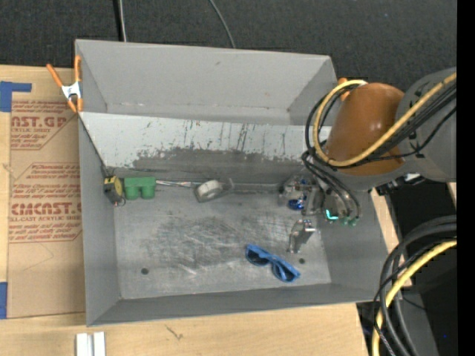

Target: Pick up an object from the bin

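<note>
Approach step. Tool [300, 237] hangs just right of blue sunglasses [273, 262]; spread or pressed together, cannot tell. Next move likely: centre over their frame, descend.

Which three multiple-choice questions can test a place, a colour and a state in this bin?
1. Where is the green block?
A. far left, by the back wall
B. front right corner
C. centre

2. What colour are the sunglasses?
A. red
B. blue
C. yellow

3. How are the sunglasses placed?
A. lying on the bin floor
B. hanging on the rim
C. leaning on a wall

Answers: 1 A, it sits far left below the back wall. 2 B, their frame is blue. 3 A, they lie flat near the pincer.
</note>
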`<control>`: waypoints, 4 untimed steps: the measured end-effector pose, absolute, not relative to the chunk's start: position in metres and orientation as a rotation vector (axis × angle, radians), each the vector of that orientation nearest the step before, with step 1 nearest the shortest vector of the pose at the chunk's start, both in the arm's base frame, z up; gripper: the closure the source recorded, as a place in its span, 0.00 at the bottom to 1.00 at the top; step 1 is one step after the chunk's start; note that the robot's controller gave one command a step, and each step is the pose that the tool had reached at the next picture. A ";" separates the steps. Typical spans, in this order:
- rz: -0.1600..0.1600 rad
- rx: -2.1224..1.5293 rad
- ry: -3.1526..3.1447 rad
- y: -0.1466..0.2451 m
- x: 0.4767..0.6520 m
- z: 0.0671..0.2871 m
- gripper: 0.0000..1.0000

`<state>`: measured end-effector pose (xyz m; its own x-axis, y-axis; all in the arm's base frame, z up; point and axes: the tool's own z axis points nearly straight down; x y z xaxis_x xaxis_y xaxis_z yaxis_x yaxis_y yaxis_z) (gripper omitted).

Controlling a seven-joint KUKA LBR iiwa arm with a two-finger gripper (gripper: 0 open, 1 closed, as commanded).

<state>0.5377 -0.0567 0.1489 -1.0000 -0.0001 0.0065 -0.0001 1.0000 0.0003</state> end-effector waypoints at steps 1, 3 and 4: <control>-0.001 0.385 -3.118 -0.068 0.497 0.077 0.00; 0.002 0.443 -3.121 -0.008 0.486 0.074 1.00; 0.002 0.529 -3.106 -0.002 0.490 0.220 1.00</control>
